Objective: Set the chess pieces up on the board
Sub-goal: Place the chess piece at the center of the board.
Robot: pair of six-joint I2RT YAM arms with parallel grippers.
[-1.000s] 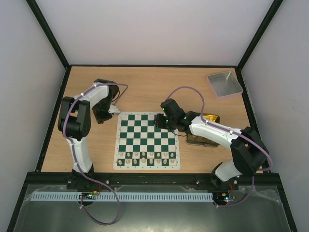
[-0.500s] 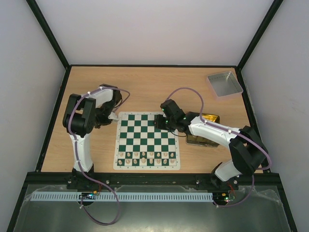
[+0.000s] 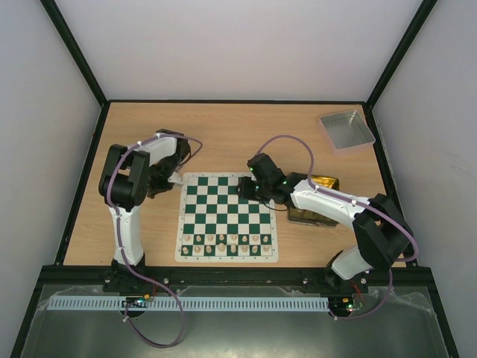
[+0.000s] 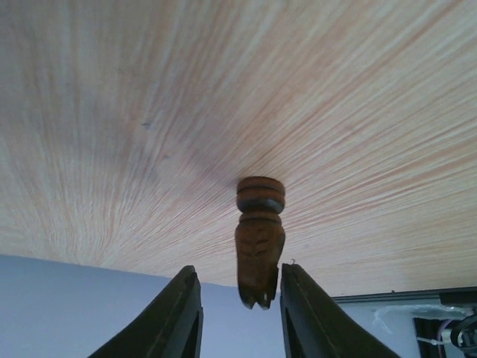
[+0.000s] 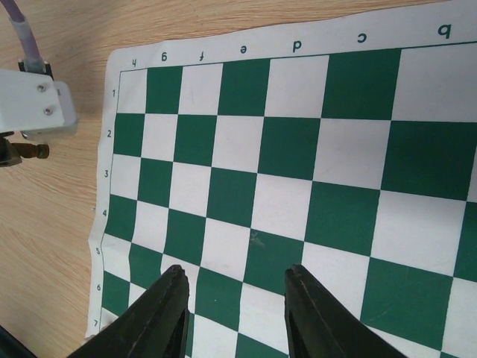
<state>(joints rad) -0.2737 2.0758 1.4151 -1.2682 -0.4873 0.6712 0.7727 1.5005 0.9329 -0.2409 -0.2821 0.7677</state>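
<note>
On the table [image 3: 223,127] beside the board [image 3: 227,212], your left end effector [image 4: 238,271], slightly spread, is straddling an upright chess piece [image 4: 259,239].

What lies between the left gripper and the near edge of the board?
Only bare table: the right wrist view shows plain wood between the left gripper and the white border of the board.

Left jaws stand ajar; right jaws wider.

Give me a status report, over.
Left pincer open around dark piece, off board. Right pincer open, empty, above board. No dark pieces seen on it; right arm over far corner.
</note>
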